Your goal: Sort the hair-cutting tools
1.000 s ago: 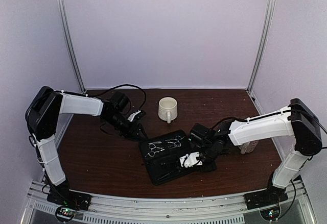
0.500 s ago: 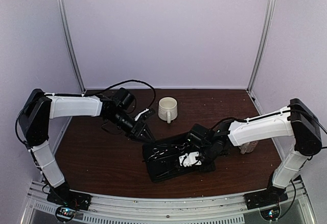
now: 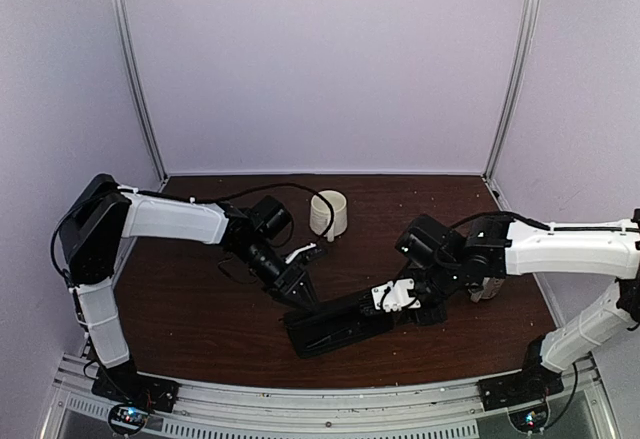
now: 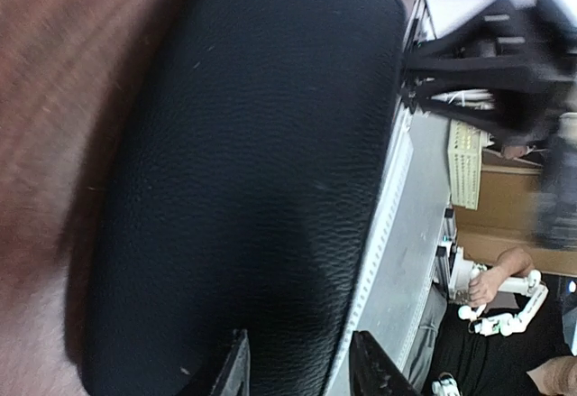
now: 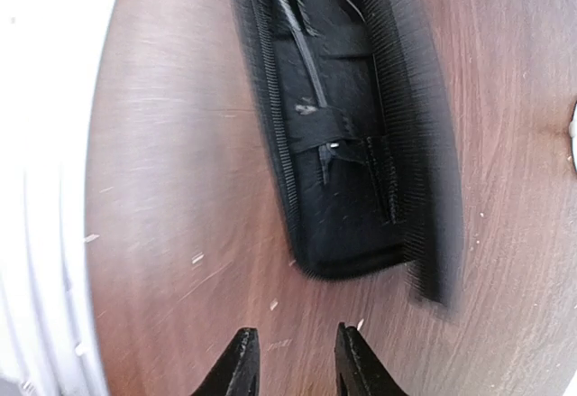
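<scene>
The flat black case (image 3: 335,327) lies mid-table with its lid folded almost shut, and it hides most of the hair-cutting tools. In the right wrist view the case (image 5: 343,207) gapes at one end, and a slim silver shaft (image 5: 311,71) shows under an elastic strap. My left gripper (image 3: 300,285) is at the case's far left edge. In its wrist view the left gripper (image 4: 299,371) stands open, with the grained lid (image 4: 252,170) right ahead of the fingers. My right gripper (image 3: 388,301) hovers by the case's right end. It is open with nothing in it (image 5: 293,364), over bare wood.
A white mug (image 3: 328,213) stands behind the case at the table's middle back. A second mug (image 3: 487,287) is partly hidden behind the right arm. The brown table (image 3: 200,309) ends at a metal rail along the near edge. Pale walls close in on three sides.
The case lid has swung over from wide open to nearly shut as my left gripper moved right and nearer. My right gripper opened and drew back to the right.
</scene>
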You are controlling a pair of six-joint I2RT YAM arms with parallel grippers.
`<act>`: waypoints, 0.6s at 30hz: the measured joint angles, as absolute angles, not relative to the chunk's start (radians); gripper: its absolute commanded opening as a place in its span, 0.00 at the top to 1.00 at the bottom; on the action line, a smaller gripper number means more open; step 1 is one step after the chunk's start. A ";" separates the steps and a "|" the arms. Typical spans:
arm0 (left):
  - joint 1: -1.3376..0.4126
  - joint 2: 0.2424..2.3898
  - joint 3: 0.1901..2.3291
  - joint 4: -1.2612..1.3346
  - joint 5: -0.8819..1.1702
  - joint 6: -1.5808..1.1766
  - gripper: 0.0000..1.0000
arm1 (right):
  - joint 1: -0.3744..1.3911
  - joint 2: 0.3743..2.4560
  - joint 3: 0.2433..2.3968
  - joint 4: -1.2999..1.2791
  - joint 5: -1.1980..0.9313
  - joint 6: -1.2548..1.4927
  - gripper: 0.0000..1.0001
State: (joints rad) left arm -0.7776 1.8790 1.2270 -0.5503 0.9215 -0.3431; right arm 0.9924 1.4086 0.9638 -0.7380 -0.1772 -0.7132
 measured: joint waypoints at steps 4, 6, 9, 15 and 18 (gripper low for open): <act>-0.806 1.941 1.227 -0.551 0.922 -0.340 0.59 | 0.992 1.342 0.980 -0.829 -0.242 -0.734 0.70; -0.815 1.971 1.227 -0.550 0.922 -0.339 0.58 | 0.992 1.343 0.979 -0.847 -0.263 -0.731 0.71; -0.817 1.982 1.227 -0.548 0.925 -0.339 0.57 | 0.991 1.366 0.979 -0.825 -0.270 -0.713 0.74; -0.817 1.983 1.229 -0.548 0.913 -0.340 0.58 | 0.991 1.523 1.005 -0.701 -0.238 -0.704 0.75; -0.817 1.983 1.230 -0.548 0.909 -0.340 0.58 | 0.991 1.595 1.045 -0.663 -0.234 -0.716 0.77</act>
State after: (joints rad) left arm -0.8173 1.9827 1.2297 -0.5484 0.9089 -0.3401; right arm 0.9905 1.5951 1.0454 -0.6632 -0.2344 -0.7158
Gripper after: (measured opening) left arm 0.421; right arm 0.244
